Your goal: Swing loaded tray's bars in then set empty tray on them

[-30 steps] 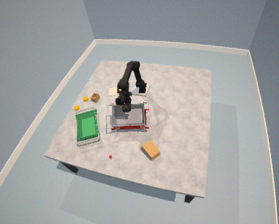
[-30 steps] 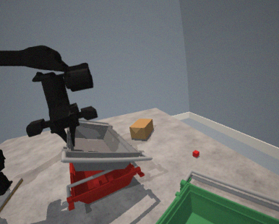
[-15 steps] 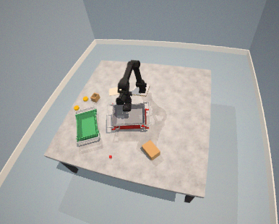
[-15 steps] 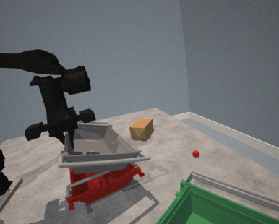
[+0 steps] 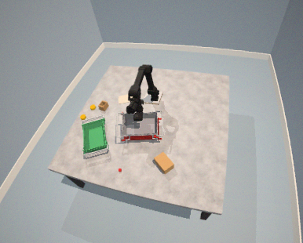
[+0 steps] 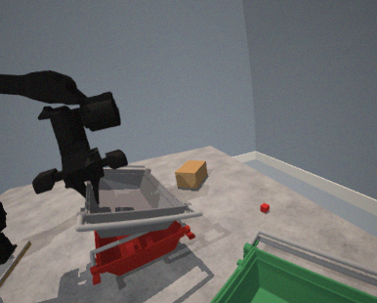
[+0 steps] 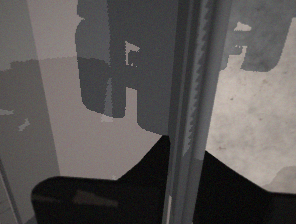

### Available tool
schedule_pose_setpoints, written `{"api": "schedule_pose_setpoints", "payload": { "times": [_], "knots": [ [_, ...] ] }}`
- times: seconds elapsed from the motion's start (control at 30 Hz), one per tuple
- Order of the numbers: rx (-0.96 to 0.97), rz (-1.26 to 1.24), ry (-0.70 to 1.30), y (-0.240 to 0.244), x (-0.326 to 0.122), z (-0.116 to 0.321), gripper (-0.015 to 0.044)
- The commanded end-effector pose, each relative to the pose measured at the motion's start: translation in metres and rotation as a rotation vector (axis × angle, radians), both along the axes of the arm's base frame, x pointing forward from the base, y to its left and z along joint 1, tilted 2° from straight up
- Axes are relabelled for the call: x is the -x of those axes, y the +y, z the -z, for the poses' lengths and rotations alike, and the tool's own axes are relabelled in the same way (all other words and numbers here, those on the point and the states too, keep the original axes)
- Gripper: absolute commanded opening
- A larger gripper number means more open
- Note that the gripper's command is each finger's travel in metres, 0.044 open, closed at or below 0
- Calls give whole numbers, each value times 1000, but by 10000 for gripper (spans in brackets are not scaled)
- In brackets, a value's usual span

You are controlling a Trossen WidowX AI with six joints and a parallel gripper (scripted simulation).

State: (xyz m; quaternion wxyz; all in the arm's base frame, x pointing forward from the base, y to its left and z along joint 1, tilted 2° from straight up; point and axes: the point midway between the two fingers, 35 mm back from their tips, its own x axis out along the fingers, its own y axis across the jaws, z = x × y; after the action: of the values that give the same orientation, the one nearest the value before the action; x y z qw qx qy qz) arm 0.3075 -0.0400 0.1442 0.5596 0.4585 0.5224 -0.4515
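Observation:
The grey empty tray is above the red loaded tray and looks nearly level. My gripper is shut on the grey tray's rim at the arm side. One wire bar of the red tray slopes across its near part, under the grey tray. The grey tray hides most of the red tray's top, its load and its other bar. I cannot tell whether the grey tray touches the bars.
A green tray stands left of the red tray. An orange block and a small red cube lie toward the front. A brown box and yellow discs are at the left.

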Motion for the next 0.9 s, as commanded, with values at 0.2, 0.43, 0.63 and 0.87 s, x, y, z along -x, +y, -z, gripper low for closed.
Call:
{"api": "schedule_pose_setpoints", "payload": {
  "times": [0.2, 0.43, 0.63, 0.87],
  "knots": [
    [4, 1, 20, 0, 5, 8, 0],
    [4, 1, 20, 0, 7, 13, 0],
    [4, 1, 20, 0, 7, 13, 0],
    [4, 1, 21, 0, 9, 20, 0]
  ]
}}
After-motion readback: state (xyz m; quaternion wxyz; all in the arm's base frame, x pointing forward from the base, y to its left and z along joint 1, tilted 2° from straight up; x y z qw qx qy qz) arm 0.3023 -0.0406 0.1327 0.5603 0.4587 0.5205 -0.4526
